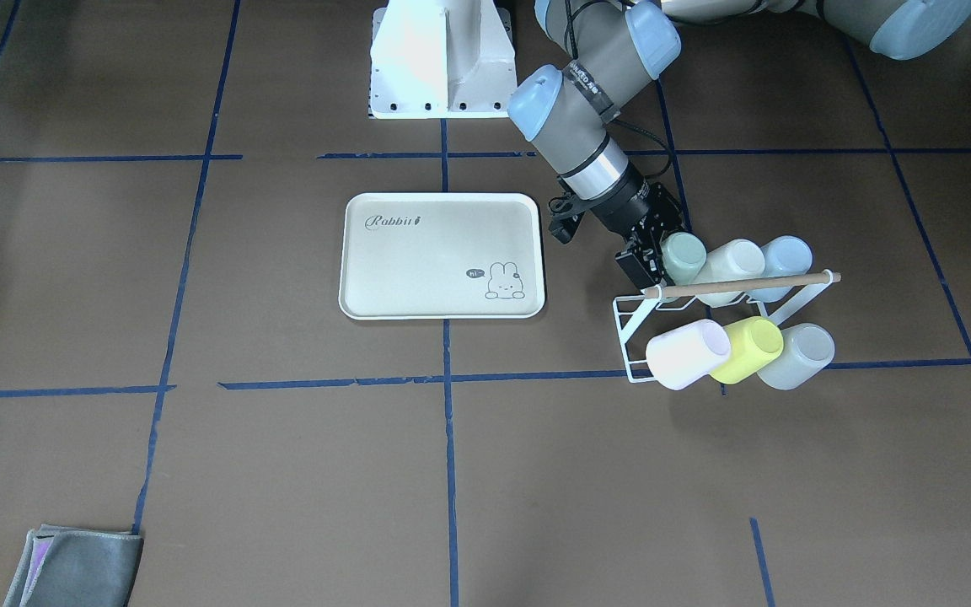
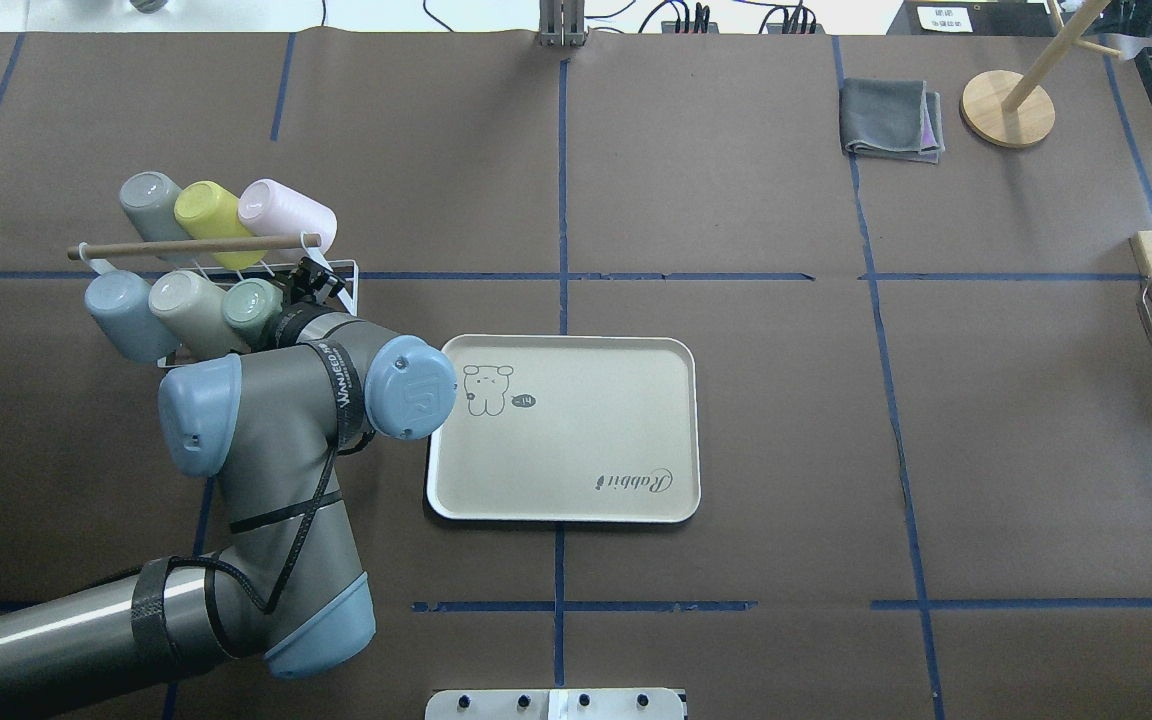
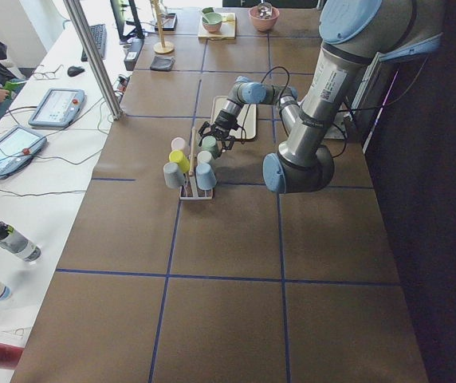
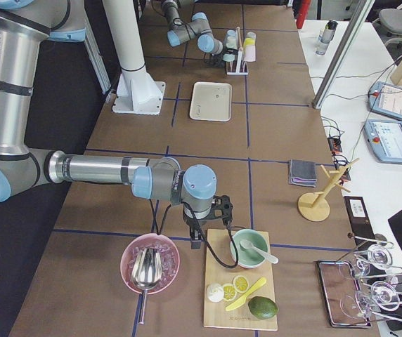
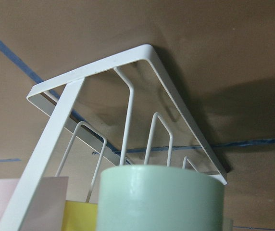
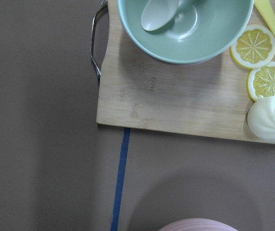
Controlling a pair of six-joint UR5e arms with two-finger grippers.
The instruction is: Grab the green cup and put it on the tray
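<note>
Green cup (image 1: 683, 257) sits tilted on the upper row of the wire rack (image 1: 630, 324), at the end nearest the tray (image 1: 443, 291).

Left end effector (image 1: 657, 253) is at the cup. One black finger (image 1: 635, 265) shows against the cup's tray-side wall. The other is hidden behind the cup and wrist, so I cannot tell whether the cup is clamped or only straddled.

In the left wrist view the cup's rim end and wall show at the bottom edge, cut off, and no fingers show. Overhead, the left arm (image 2: 276, 420) covers the end effector and one tray corner.

The tray lies flat on the bench (image 1: 283, 472), near the rack but apart.

Right end effector (image 4: 208, 228) hangs by a wooden board (image 4: 240, 295). It shows clearly in the side view, and it is open.
</note>
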